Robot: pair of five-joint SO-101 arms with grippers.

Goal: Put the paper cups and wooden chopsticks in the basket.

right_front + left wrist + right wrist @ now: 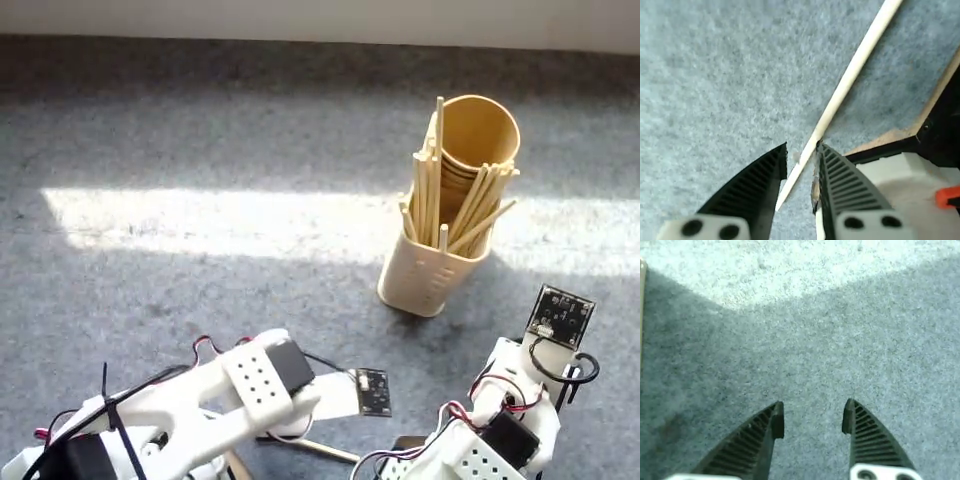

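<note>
A cream basket stands upright on the grey carpet, holding stacked paper cups and several wooden chopsticks. One loose chopstick lies on the carpet under the left arm. In the left wrist view this chopstick runs between the fingers of my left gripper, which is open around it; the stick rests against one finger. My right gripper is open over bare carpet, nothing between its fingers.
The other arm's base, on a wooden plate, sits close beside the left gripper. A cream edge shows at the border of the right wrist view. A sunlit band crosses the carpet left of the basket.
</note>
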